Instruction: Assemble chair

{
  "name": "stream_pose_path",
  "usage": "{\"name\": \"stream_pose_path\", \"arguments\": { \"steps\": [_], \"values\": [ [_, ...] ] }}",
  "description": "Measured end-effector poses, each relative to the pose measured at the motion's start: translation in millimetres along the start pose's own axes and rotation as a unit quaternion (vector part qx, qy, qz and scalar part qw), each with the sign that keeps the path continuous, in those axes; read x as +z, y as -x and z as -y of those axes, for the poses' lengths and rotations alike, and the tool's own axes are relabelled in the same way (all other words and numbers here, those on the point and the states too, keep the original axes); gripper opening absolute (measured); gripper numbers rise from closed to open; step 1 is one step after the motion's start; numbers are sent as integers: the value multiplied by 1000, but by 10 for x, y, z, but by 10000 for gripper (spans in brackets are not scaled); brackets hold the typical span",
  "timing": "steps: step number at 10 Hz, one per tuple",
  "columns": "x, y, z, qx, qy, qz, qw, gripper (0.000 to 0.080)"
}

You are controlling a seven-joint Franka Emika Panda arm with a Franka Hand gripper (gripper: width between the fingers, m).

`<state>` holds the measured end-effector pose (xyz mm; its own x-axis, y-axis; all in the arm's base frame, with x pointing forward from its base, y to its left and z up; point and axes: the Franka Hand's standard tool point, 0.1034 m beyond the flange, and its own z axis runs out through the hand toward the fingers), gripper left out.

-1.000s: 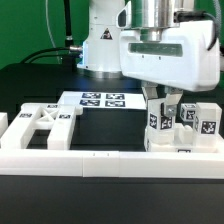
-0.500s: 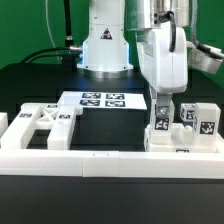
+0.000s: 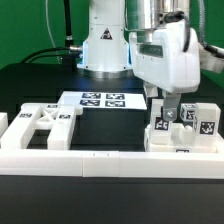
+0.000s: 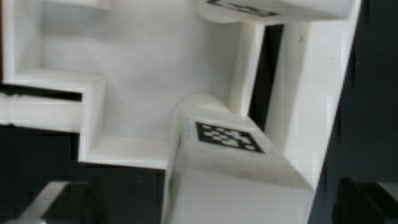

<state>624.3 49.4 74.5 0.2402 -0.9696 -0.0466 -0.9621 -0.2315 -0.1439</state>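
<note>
My gripper (image 3: pixel 164 106) hangs over the chair parts at the exterior view's right. It is open around a white post leg (image 3: pixel 160 126) with a square tag, which stands upright on the flat white seat block (image 3: pixel 183 140). In the wrist view the tagged leg (image 4: pixel 228 150) runs up between my two dark fingers (image 4: pixel 361 203). Beyond it lie the seat's white surface (image 4: pixel 151 80) and another tagged part (image 4: pixel 267 8). Another tagged post stands on the seat beside the leg.
An X-braced frame (image 3: pixel 42 126) lies at the exterior view's left. The marker board (image 3: pixel 103 100) lies flat behind it on the black table. The long white border rail (image 3: pixel 100 160) runs along the front. The robot's base (image 3: pixel 105 45) stands at the back.
My gripper has turned about its vertical axis: broad face a second ago, narrow side half a second ago, now partly turned back. It stays over the same tagged leg.
</note>
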Motion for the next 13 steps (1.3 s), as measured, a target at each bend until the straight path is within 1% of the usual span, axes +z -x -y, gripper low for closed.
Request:
{"name": "stream_pose_path", "arguments": {
  "steps": [4,6,7,8,10,11,12,13],
  "values": [
    [5,-9,-4,-146,1,-2,989,649],
    [13,-12,-18,-264,14,-9,964,649],
    [11,-17,-16,-310,19,-14,950,649],
    [4,-27,-6,-368,22,-17,929,649],
    [-12,-39,34,-450,24,-20,893,649],
    [-20,-36,46,-477,26,-20,879,649],
    [-30,-34,62,-517,31,-23,855,649],
    [-31,-27,66,-544,34,-24,838,649]
  ]
}}
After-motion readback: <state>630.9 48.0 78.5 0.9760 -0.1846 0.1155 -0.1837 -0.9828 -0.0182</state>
